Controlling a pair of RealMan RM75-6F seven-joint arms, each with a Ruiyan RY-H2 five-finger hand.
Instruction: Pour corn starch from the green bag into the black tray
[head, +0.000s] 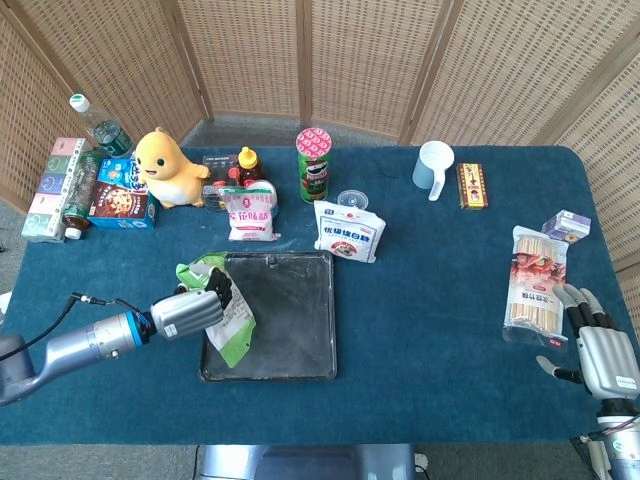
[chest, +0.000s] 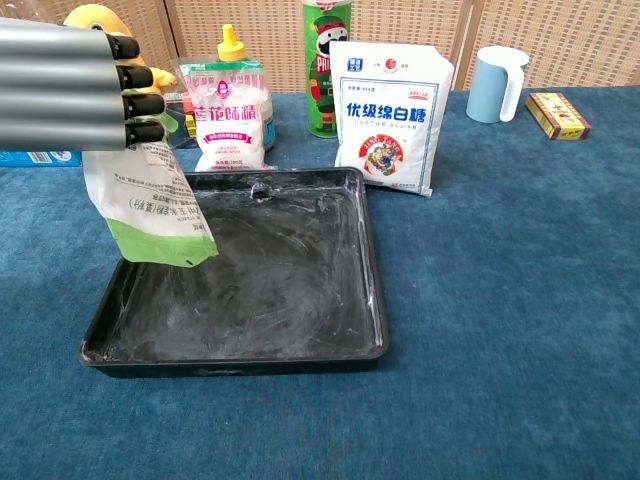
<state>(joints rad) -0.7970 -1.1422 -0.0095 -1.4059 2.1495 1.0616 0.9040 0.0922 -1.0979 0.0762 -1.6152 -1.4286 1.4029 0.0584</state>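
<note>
The surface (head: 440, 300) is covered by a deep blue cloth. It is backed by folding screens (head: 360, 60) of woven wicker set in wooden frames. A strip of grey floor (head: 250, 128) is seen beneath the screens. Even, soft light is cast throughout.

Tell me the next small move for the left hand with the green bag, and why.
Probably tip the green bag a little further over the black tray. The left hand grips it by its upper end, and its lower end hangs above the tray's left part. No powder can be seen falling; the tray shows only a thin white smear. The right hand is idle over the table's right side.
</note>
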